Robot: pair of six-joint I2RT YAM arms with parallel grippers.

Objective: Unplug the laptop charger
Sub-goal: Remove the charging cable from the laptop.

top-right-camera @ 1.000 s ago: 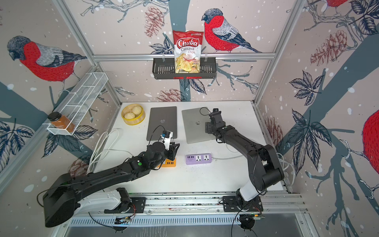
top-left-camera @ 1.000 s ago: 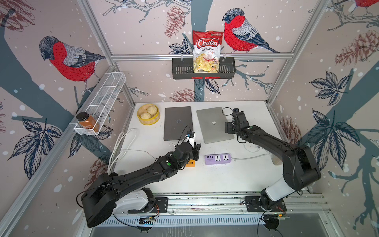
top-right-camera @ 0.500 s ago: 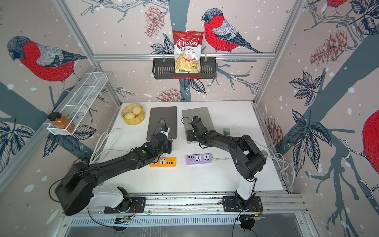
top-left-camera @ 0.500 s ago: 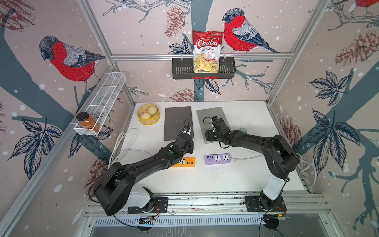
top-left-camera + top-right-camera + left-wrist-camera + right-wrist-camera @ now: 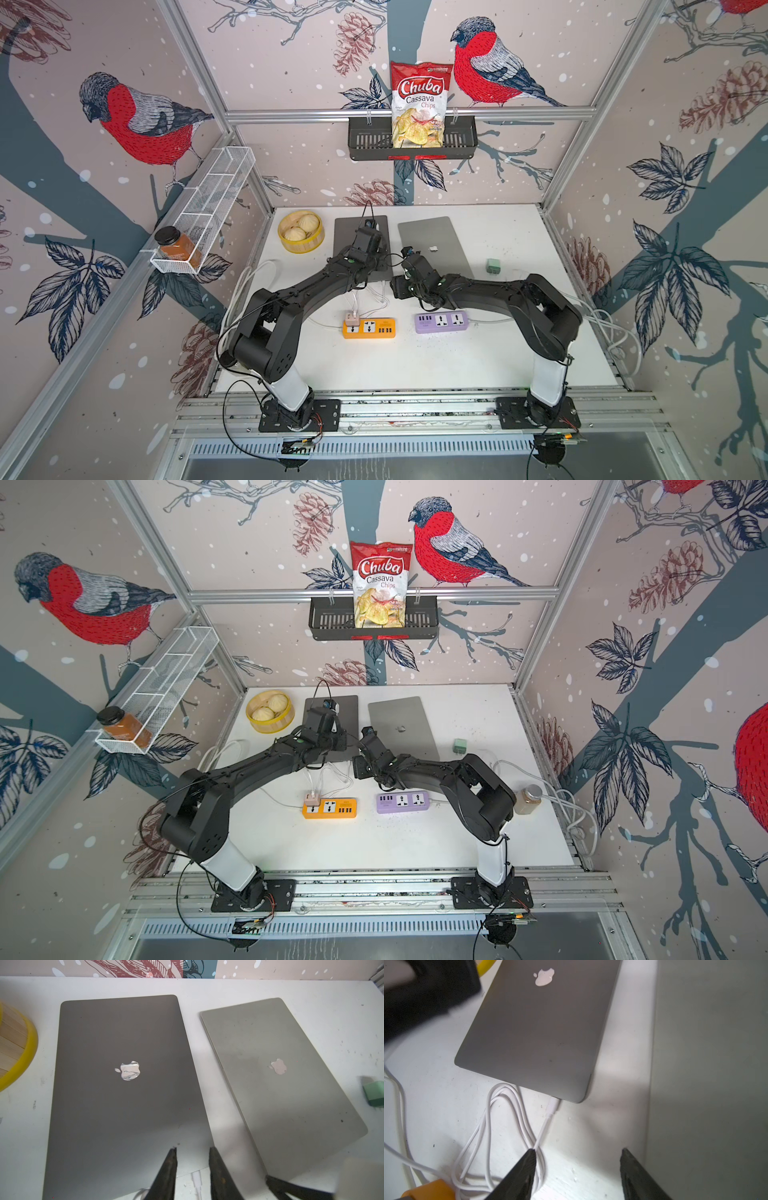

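Observation:
The dark grey laptop [image 5: 124, 1095] lies closed at the back of the table, with a white charger plug [image 5: 554, 1105] in its near edge by the right corner. Its white cable [image 5: 500, 1126] loops toward a pink charger brick [image 5: 353, 320] plugged into the orange power strip [image 5: 370, 327]. My left gripper [image 5: 193, 1148] hovers over that corner, narrowly open and empty, with the plug [image 5: 197, 1178] showing below the gap. My right gripper [image 5: 578, 1149] stands wide open over the bare table between the two laptops, one fingertip [image 5: 530, 1153] above the cable.
A silver laptop [image 5: 434, 245] lies right of the dark one, with a green adapter [image 5: 493, 266] beyond it. A purple power strip [image 5: 441, 322] sits under the right arm. A bun steamer [image 5: 300, 232] stands at the back left, a jar [image 5: 528, 798] at the right edge.
My left arm moved from the orange strip back over the dark laptop's near corner. My right arm swung left from the silver laptop's right side into the gap between the laptops.

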